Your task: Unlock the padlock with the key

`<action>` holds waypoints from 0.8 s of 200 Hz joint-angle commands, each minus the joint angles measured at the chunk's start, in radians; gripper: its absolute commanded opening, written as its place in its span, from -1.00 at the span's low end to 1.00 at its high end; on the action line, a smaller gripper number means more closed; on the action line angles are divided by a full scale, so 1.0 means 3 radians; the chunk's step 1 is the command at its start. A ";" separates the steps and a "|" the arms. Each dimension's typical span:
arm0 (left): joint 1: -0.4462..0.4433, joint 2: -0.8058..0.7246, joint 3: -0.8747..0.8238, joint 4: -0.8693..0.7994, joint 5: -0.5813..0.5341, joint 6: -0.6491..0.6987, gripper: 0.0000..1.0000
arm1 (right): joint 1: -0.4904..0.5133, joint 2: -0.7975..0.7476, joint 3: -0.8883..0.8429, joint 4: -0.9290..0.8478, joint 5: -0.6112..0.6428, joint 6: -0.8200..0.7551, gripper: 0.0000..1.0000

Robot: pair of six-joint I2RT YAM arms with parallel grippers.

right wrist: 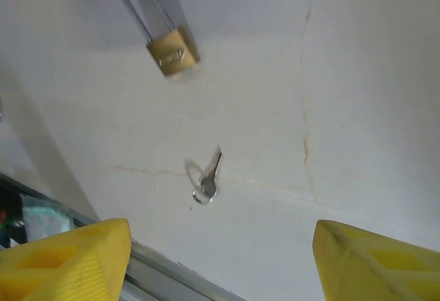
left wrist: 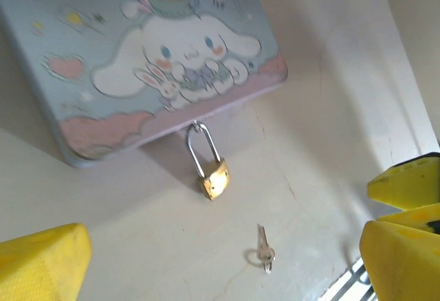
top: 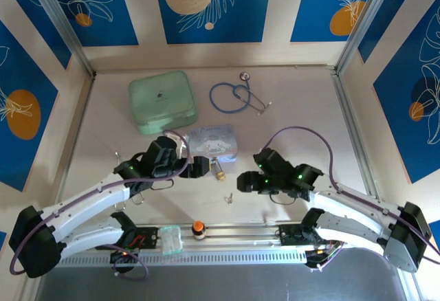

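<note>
Hovering my right claw (right wrist: 221,263), spread wide and empty, above the key (right wrist: 208,177).
It lies flat on the surface (right wrist: 344,74) near the padlock (right wrist: 172,53) hooked to the tin (left wrist: 137,60); being thin, it could skid from my closing fingertips (right wrist: 69,263).

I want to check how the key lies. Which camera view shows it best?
The right wrist view: the key appears largest there, flat on the table. The left wrist view shows it smaller, below the padlock; the top external view, as a speck.
</note>
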 commanded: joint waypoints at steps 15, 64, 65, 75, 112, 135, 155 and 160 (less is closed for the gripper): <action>-0.0174 0.0112 0.0125 0.0090 -0.0051 -0.0145 0.99 | 0.0466 0.0521 0.0172 0.0128 0.0458 0.0403 0.31; -0.0209 0.0087 -0.0009 0.0164 -0.0125 -0.0227 0.99 | 0.0790 0.1399 0.0617 0.0255 0.0513 0.0364 0.09; -0.0211 0.0085 -0.0011 0.0160 -0.0132 -0.0226 0.99 | 0.0797 0.1410 0.0626 0.0249 0.0520 0.0363 0.09; -0.0210 0.0057 -0.0033 0.0124 -0.0162 -0.0230 0.99 | 0.0852 0.1519 0.0701 0.0201 0.0588 0.0388 0.06; -0.0209 -0.0063 -0.0133 0.0072 -0.0230 -0.0269 0.99 | 0.0904 0.1827 0.0815 0.0084 0.0648 0.0480 -0.04; -0.0209 -0.0105 -0.0186 0.0094 -0.0245 -0.0291 0.99 | 0.0958 0.1949 0.0908 -0.0117 0.0785 0.0552 -0.07; -0.0209 -0.0100 -0.0210 0.0107 -0.0241 -0.0311 0.99 | 0.0991 0.2030 0.0919 -0.0195 0.0852 0.0624 -0.09; -0.0209 -0.0100 -0.0221 0.0118 -0.0236 -0.0321 0.99 | 0.0998 0.2047 0.0916 -0.0185 0.0852 0.0629 -0.11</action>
